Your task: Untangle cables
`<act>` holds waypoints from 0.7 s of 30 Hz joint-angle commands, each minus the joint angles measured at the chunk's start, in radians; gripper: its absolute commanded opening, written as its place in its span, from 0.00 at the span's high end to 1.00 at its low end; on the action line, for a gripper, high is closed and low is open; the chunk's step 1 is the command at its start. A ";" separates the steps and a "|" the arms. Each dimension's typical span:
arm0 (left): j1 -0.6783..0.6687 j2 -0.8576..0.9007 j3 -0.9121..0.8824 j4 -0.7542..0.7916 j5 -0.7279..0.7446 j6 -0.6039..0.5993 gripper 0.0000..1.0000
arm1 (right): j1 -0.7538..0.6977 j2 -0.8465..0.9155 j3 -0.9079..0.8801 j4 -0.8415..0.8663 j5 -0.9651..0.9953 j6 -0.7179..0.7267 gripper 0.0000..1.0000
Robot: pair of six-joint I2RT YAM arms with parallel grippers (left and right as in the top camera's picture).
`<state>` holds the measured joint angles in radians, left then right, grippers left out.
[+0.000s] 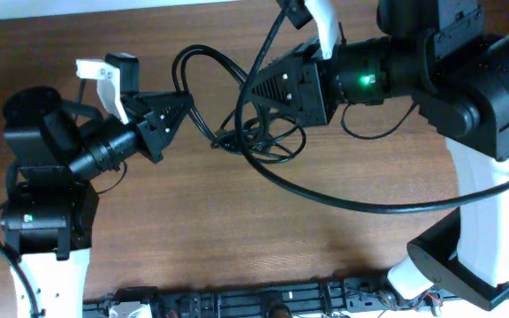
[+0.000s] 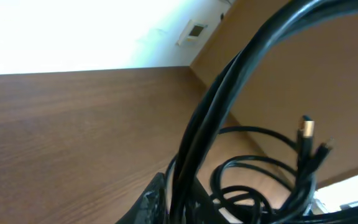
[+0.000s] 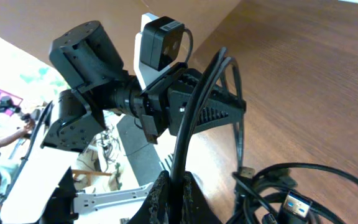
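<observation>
The cables are thin black cords. A tangled bundle of them (image 1: 263,141) hangs over the wooden table between the two arms. A loop (image 1: 203,55) rises from it and spans both grippers. My left gripper (image 1: 184,102) comes in from the left, and in its wrist view its jaws (image 2: 182,199) sit tight around two cords (image 2: 229,81). A gold-tipped plug (image 2: 306,129) hangs beyond them. My right gripper (image 1: 247,93) is shut on two cords (image 3: 197,106), which run up from its jaws (image 3: 180,180) to the left gripper (image 3: 225,102). A blue USB plug (image 3: 294,205) lies in the bundle.
A thick black arm cable (image 1: 352,201) sweeps across the table from the right gripper to the right arm's base. A black rail with fittings (image 1: 263,300) runs along the front edge. Bare wood (image 1: 175,230) lies in front of the bundle.
</observation>
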<state>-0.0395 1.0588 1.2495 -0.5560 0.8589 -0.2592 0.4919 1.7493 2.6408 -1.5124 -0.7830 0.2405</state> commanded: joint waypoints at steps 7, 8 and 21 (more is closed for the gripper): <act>0.003 -0.042 0.014 0.037 0.043 -0.010 0.88 | 0.005 -0.030 0.015 -0.003 0.066 0.000 0.96; 0.003 -0.050 0.014 0.045 0.042 -0.010 0.88 | 0.005 -0.030 0.015 -0.003 0.067 0.000 0.96; 0.171 -0.182 0.044 0.113 0.039 -0.043 0.86 | 0.005 -0.024 0.015 -0.154 0.512 0.000 0.21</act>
<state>0.0834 0.9058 1.2667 -0.4442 0.8833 -0.2779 0.4919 1.7454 2.6415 -1.6516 -0.4183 0.2386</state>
